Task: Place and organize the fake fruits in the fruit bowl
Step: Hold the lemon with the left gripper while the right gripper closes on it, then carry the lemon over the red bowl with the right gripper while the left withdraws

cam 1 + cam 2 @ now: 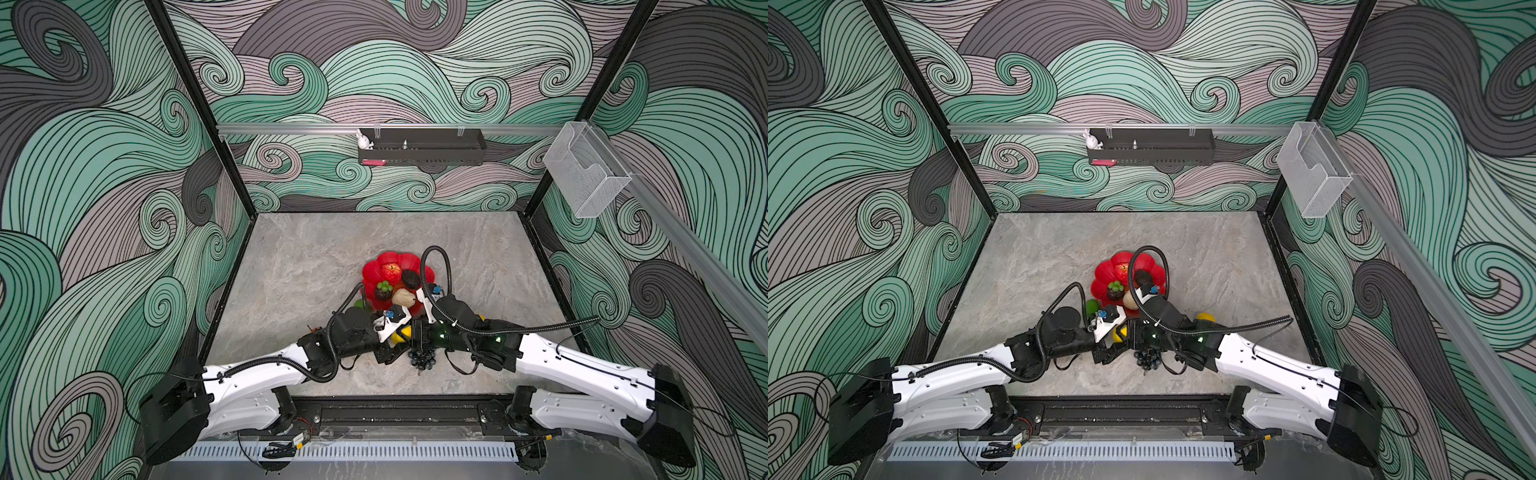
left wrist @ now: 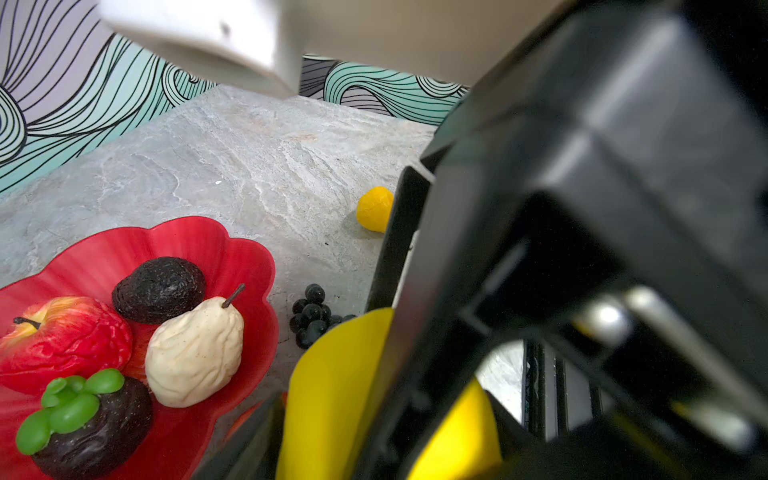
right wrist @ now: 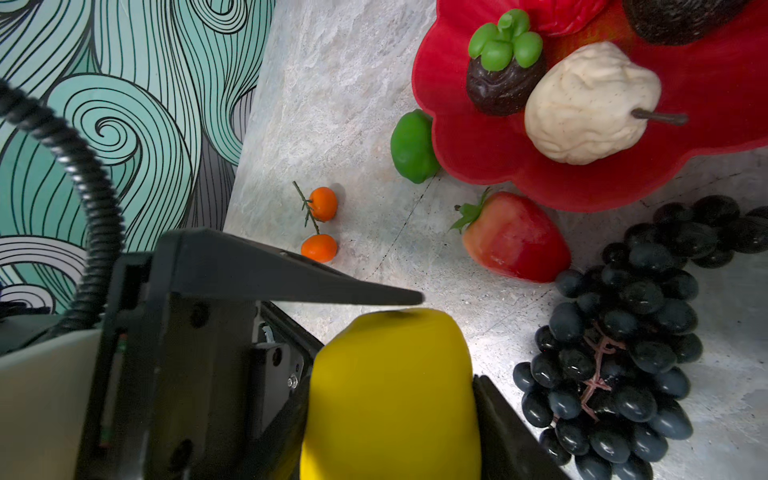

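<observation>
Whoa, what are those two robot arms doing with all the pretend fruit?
They are filling the red flower bowl with toy fruit. Both arms meet just in front of it: the right gripper is closed on a yellow fruit, and the left gripper is open around it, like a hand-off. An apple, avocado, cream pear and a leafy dark fruit lie in the bowl. The lime, strawberry, grapes and two little oranges wait on the table.

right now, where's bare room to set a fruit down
Free: bowl petals left of the apple in both top views; table behind the bowl. Crowded: near rim, with lime, strawberry, grapes, and the yellow fruit in the right gripper.
</observation>
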{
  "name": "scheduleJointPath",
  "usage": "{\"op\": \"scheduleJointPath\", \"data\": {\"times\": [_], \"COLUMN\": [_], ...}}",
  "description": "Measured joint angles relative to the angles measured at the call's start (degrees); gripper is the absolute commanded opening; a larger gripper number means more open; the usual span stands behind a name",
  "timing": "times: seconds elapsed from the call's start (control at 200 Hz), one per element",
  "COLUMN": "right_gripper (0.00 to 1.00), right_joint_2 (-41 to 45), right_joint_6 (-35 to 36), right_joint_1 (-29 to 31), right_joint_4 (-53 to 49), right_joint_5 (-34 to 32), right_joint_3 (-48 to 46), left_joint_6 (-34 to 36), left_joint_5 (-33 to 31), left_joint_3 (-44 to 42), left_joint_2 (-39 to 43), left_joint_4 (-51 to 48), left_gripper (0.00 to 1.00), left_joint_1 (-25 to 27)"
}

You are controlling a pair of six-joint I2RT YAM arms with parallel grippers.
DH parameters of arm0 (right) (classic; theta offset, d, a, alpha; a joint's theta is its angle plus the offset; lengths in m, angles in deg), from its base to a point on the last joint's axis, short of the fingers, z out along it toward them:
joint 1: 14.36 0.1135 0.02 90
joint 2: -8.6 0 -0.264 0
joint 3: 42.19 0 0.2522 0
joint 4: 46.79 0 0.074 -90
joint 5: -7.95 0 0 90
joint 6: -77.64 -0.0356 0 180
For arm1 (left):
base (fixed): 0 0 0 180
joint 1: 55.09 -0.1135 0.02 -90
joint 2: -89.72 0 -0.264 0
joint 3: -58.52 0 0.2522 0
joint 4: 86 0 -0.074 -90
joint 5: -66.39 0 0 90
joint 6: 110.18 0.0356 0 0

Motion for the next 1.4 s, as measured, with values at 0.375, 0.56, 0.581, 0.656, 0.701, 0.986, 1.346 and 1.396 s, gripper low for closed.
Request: {"op": "scheduleJointPath", "data": {"times": [0.375,0.56,0.581,0.656,0.701,0.986,1.346,1.396], "right_gripper": [0.46,0.47,0.46,0.46,0.46,0.45,0.46,0.46], "right_joint_2": [0.31,-1.49,-1.92,-4.04,-5.92,-20.68,-37.79,-39.80], "right_joint_6": [3.80,8.22,8.70,10.29,11.26,15.08,16.81,16.96], "right_joint_1": [-7.56,-14.88,-15.54,-17.49,-18.32,-20.06,-18.88,-18.47], "right_joint_4": [-5.35,-8.13,-8.26,-8.72,-8.85,-8.92,-9.03,-9.44], "right_joint_5": [1.38,3.65,3.93,4.76,5.22,7.26,8.63,8.61], "right_joint_3": [4.68,9.60,10.10,11.98,13.20,23.82,37.94,39.89], "left_joint_6": [-1.99,-2.45,-2.54,-2.93,-3.37,-6.49,-9.46,-9.51], "left_joint_5": [-8.46,-16.57,-17.66,-21.59,-24.35,-44.52,-54.21,-54.51], "left_joint_3": [-2.58,-5.81,-5.86,-5.88,-5.88,-7.15,-7.52,-7.52], "left_joint_2": [9.75,17.57,18.27,20.46,21.81,29.20,32.57,32.76], "left_joint_4": [-0.35,-1.29,-1.60,-3.17,-4.31,-8.87,-12.98,-13.16], "left_gripper": [0.86,0.87,0.87,0.86,0.87,0.87,0.87,0.87], "left_joint_1": [0.00,-0.31,-0.44,-1.16,-1.36,-2.10,-4.24,-4.28]}}
